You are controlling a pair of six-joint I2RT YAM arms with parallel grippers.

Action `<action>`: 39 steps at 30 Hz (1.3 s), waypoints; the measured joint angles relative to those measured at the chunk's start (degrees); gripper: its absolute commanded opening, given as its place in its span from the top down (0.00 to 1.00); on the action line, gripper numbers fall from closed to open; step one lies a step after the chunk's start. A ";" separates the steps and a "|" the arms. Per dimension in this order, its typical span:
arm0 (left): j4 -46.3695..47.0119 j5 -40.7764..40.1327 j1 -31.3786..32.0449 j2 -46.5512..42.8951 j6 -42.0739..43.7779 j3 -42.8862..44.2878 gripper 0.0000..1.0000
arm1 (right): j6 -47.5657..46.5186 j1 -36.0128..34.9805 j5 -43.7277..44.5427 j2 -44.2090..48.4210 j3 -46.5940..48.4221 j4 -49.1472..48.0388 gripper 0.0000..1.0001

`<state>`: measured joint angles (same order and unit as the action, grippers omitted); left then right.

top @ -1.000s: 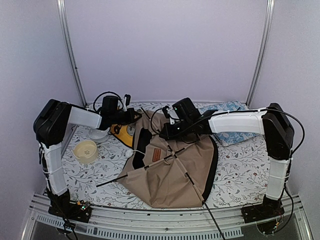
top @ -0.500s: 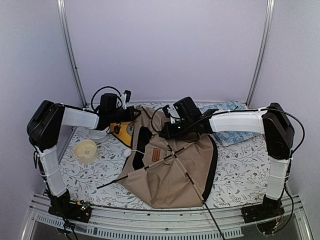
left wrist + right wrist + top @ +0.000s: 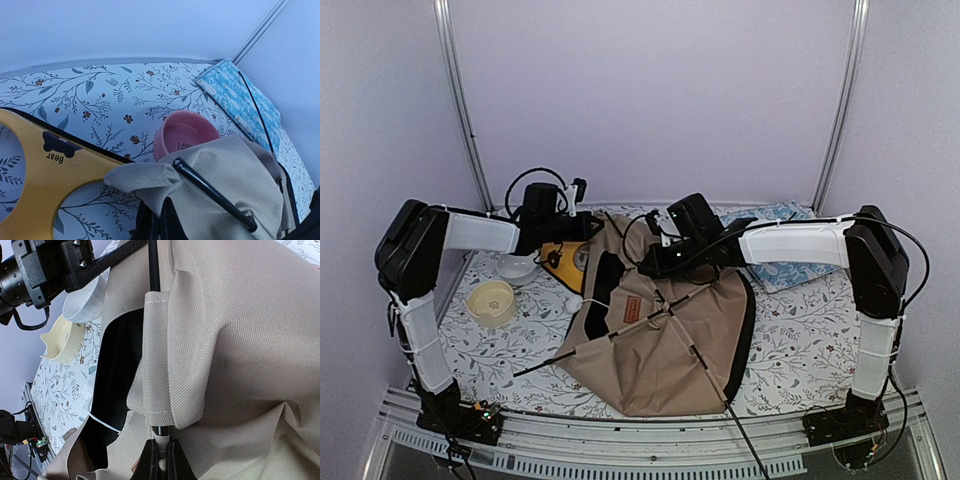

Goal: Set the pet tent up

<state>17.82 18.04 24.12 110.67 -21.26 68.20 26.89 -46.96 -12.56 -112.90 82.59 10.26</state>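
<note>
Canvas of the pet tent (image 3: 660, 345) is partly held up above the flowered table cover (image 3: 800, 340) by both grippers, just right of the yellow feeder (image 3: 563, 262). Its far left corner reaches over the feeder's right end. Thin black poles cross on top of the fabric, and the small brown label (image 3: 632, 310) faces up, to the right of the feeder and nearer to me.

My left gripper (image 3: 588, 229) is above the feeder's far right end. In its wrist view the two fingers (image 3: 150, 225) are pressed almost together on a raised fold of the canvas, with a pole end lying just beside them. A pink bowl (image 3: 182, 137) stands directly behind this fold, between the feeder and the blue cushion (image 3: 235, 95).

My right gripper (image 3: 646, 266) is farther right of the feeder, over the tent's far part. Its fingers (image 3: 150, 460) are squeezed narrow around a black pole where it comes out of a fabric sleeve.

A white bowl (image 3: 517, 268) and a cream bowl (image 3: 492, 302) stand left of the feeder.
</note>
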 measured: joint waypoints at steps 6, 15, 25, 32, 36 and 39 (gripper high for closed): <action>-3.54 -0.48 0.04 1.70 0.15 4.33 1.00 | -0.74 -0.22 0.04 0.00 0.00 -0.07 1.00; -5.73 -0.81 0.07 3.72 0.87 5.62 1.00 | -0.74 -0.26 0.07 0.00 0.00 -0.02 1.00; -3.37 -1.20 0.11 0.31 4.83 1.55 1.00 | -0.50 -0.11 -0.35 -0.02 0.00 0.02 1.00; -3.08 -1.09 0.26 -0.94 8.22 1.27 1.00 | -0.52 -0.11 -1.36 -0.55 0.15 0.02 1.00; -3.58 -1.66 0.50 -1.33 11.65 1.27 1.00 | -0.55 -0.11 -1.36 -0.55 0.24 0.07 1.00; -4.63 -3.04 1.01 -1.60 16.20 1.27 1.00 | -0.57 -0.11 -1.31 -0.52 0.24 0.33 1.00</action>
<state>13.19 15.00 25.12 109.08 -5.06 69.47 26.33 -47.07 -13.87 -113.43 82.83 10.59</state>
